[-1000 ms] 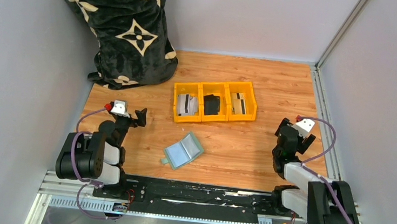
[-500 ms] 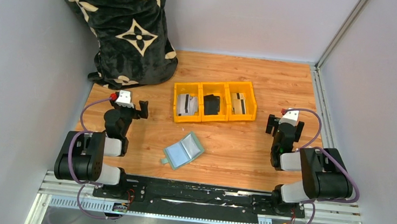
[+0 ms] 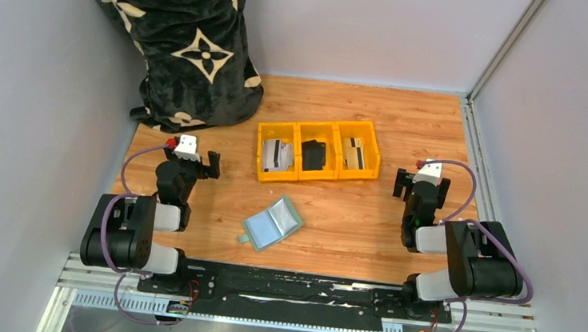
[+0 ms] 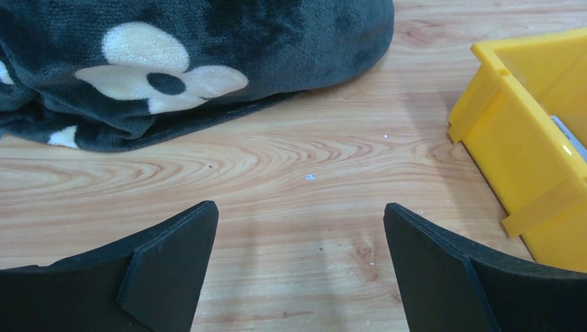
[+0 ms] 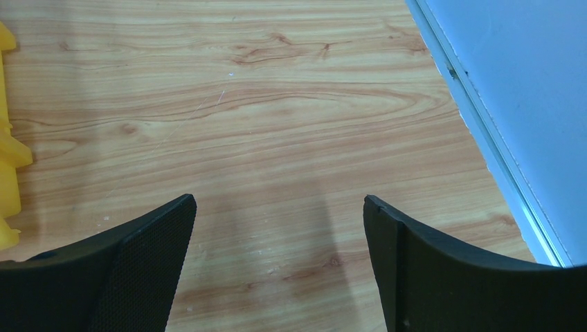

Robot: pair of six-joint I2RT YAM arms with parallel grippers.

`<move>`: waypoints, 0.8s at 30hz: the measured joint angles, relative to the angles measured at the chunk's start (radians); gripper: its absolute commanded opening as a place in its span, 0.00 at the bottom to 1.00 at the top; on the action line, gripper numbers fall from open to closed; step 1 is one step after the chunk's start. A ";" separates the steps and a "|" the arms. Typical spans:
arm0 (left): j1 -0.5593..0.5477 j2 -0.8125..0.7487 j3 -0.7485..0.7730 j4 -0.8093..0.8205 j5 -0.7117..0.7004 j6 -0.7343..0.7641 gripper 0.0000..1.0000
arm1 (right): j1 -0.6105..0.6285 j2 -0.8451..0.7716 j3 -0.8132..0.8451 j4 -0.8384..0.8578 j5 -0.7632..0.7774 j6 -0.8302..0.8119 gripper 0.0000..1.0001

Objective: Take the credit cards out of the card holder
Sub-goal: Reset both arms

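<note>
Open green card holder point(image 3: 271, 223) lies at centre, yellow tray point(image 3: 315, 177) holding credit cards point(image 3: 277, 155) at twelve o'clock; left gripper point(image 4: 297, 214) at nine, right gripper point(image 5: 279, 204) at three, both spread wide, empty.

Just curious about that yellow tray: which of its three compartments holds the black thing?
The middle compartment: it holds the black item, while its neighbours hold pale cards with dark stripes.

One sage-green folding card holder point(image 3: 271, 223) lies at the centre of the frame. Above it is one yellow plastic three-compartment tray point(image 3: 318, 177). It shows two piles of pale, dark-striped plastic credit cards point(image 3: 277, 154) and one black block point(image 3: 313, 155). One black, cream-patterned plush blanket point(image 3: 182, 36) fills the upper left. There are two black claws: the left claw point(image 4: 297, 228) and the right claw point(image 5: 277, 221).
</note>
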 measured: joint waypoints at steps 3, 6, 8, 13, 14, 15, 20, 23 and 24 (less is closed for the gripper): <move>-0.003 0.000 0.003 -0.012 -0.001 0.007 1.00 | 0.000 0.000 0.000 0.000 0.000 -0.003 0.94; -0.016 0.000 0.008 -0.026 -0.013 0.016 1.00 | 0.000 0.000 0.000 0.000 0.000 -0.004 0.94; -0.026 0.000 0.013 -0.031 -0.019 0.019 1.00 | 0.000 0.000 0.000 0.000 0.000 -0.004 0.94; -0.031 0.000 0.013 -0.033 -0.029 0.021 1.00 | 0.000 0.000 0.000 0.000 0.000 -0.004 0.94; -0.031 0.000 0.013 -0.034 -0.031 0.021 1.00 | 0.000 0.000 0.000 0.000 0.000 -0.004 0.94; -0.031 0.000 0.013 -0.034 -0.031 0.022 1.00 | 0.000 0.000 0.000 0.000 0.000 -0.004 0.94; -0.031 0.000 0.013 -0.034 -0.032 0.025 1.00 | 0.000 0.000 0.000 0.000 0.000 -0.004 0.94; -0.031 0.000 0.013 -0.034 -0.033 0.026 1.00 | 0.000 0.000 0.000 0.000 0.000 -0.004 0.94; -0.031 0.000 0.013 -0.034 -0.034 0.026 1.00 | 0.000 0.000 0.000 0.000 0.000 -0.004 0.94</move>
